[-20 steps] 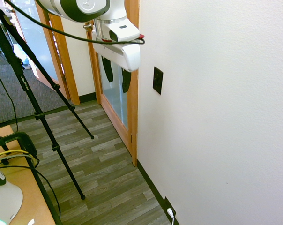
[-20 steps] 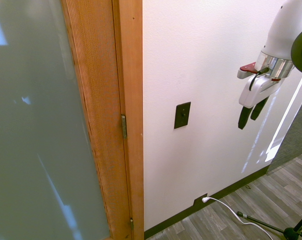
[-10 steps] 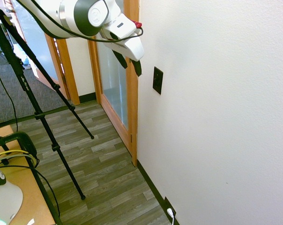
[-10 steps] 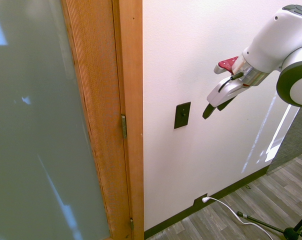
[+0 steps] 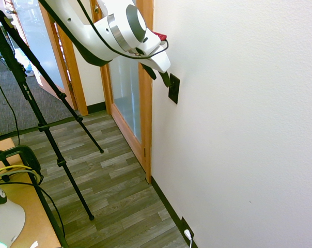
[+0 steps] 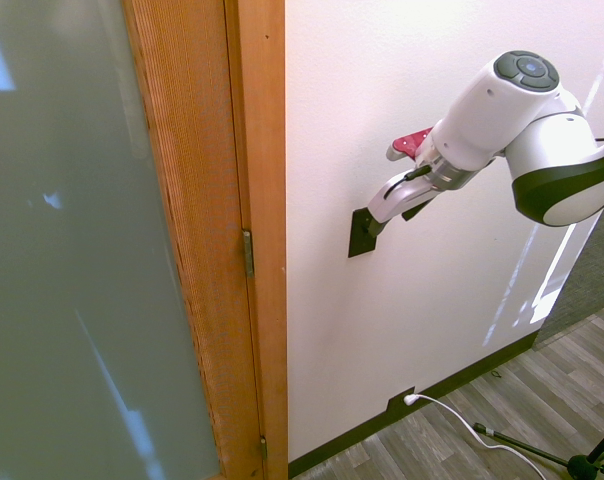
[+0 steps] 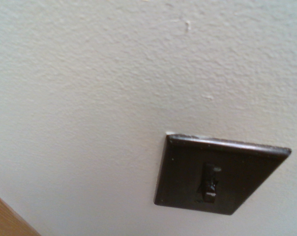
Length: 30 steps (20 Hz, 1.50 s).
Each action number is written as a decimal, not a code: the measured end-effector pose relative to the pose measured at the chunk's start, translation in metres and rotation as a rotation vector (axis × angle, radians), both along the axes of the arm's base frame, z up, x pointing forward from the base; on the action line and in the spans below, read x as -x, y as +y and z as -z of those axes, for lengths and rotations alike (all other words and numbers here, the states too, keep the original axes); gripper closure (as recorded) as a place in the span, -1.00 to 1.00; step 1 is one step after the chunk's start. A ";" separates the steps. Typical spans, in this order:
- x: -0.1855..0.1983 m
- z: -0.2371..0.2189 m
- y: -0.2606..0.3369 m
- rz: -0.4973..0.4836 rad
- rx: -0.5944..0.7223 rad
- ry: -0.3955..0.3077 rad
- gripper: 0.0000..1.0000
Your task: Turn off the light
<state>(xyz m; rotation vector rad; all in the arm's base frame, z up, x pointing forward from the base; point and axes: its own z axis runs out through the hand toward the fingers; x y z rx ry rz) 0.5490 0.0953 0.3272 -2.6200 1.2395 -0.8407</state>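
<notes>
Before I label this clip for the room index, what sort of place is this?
Probably a hallway or office entry. There's a wood door frame with frosted glass, a bare white wall carrying a black switch plate, wood-look plank flooring, and carpet beyond.

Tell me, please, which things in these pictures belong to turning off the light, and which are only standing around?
Belong to the job:
- small black upright rectangular switch plate on the white wall
- white arm's gripper, close to the plate

Only standing around:
- wooden door frame with frosted glass
- black outlet plate with a white plug, low on the wall
</notes>
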 end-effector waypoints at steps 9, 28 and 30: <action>-0.020 0.006 -0.006 0.015 -0.004 -0.016 1.00; -0.039 0.009 -0.015 0.036 -0.027 -0.013 1.00; -0.043 0.010 -0.014 0.031 -0.030 -0.008 1.00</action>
